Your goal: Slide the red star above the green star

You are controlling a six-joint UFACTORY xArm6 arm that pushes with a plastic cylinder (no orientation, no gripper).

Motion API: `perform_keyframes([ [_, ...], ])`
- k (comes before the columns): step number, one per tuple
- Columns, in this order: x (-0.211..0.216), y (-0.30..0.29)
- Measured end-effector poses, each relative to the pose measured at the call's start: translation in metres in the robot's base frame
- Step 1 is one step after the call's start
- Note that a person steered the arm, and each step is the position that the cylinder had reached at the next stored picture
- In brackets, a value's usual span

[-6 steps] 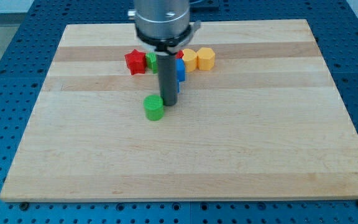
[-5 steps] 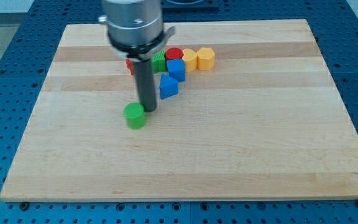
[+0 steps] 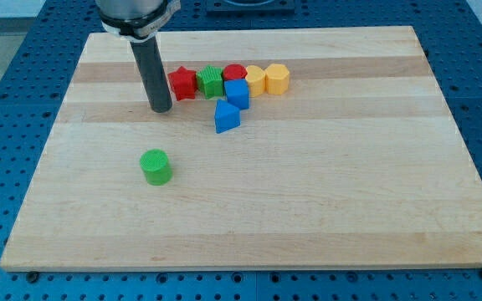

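Observation:
The red star [image 3: 182, 83] sits on the wooden board near the view's top, touching the green star [image 3: 211, 81] on its right. My tip [image 3: 161, 109] is just left of and slightly below the red star, a small gap apart from it. A green cylinder [image 3: 156, 166] lies alone below my tip, toward the view's bottom left.
Right of the green star stand a red cylinder [image 3: 235, 73], a yellow block [image 3: 256, 79] and a yellow hexagonal block [image 3: 277, 79]. A blue block [image 3: 238, 94] and another blue block [image 3: 227, 116] lie below them. The board [image 3: 350, 184] edge is far from all.
My tip moved left and up, from beside the green cylinder to left of the red star. The green cylinder was pushed down and left and now lies apart from the tip.

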State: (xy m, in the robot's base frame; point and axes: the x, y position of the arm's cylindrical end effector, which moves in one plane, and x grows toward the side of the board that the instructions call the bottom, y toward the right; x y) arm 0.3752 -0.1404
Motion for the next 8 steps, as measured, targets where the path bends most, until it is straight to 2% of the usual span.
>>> perform_keyframes([
  [3, -0.031, 0.025],
  [8, -0.125, 0.03],
])
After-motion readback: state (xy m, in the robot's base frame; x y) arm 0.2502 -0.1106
